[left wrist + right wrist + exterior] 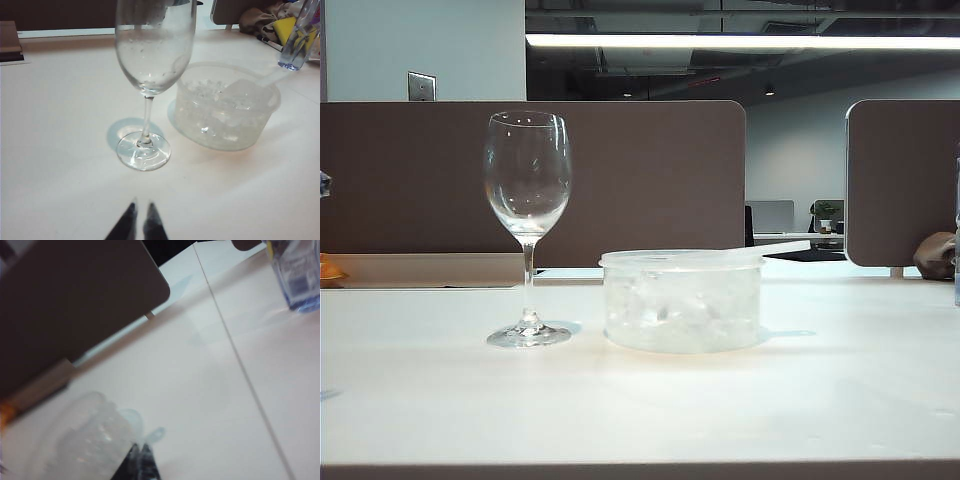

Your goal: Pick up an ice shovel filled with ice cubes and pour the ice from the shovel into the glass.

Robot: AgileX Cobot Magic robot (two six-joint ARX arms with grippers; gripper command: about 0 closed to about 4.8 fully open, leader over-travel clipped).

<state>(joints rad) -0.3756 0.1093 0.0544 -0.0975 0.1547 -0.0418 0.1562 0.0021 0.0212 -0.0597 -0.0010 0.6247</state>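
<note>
The table (840, 400) is bearing everything, and the round translucent tub (682, 305) is serving here as the landmark. The tub is sitting near the middle of the table, probably so that either arm can reach it. It is holding the ice cubes (220, 107), a whitish heap filling much of it. The glass (527, 225) is standing upright just beside the tub, on the left arm's side, apart from it and showing no ice in its bowl; I judge that it is placed this close so the pour needs only a short carry.

The ice shovel (250, 89) is lying in the tub with its bowl among the cubes and its thin handle resting over the rim, sticking out on the side away from the glass, which is leaving it free for a grasp from the right.

The left gripper (140, 220) is hanging low over the table, in front of the glass and well apart from the tub, its fingertips nearly together and holding nothing. The right gripper (141, 460) is hovering nearly level, well short of the tub, its fingers pressed together on nothing, so the pickup is not yet begun.
</note>
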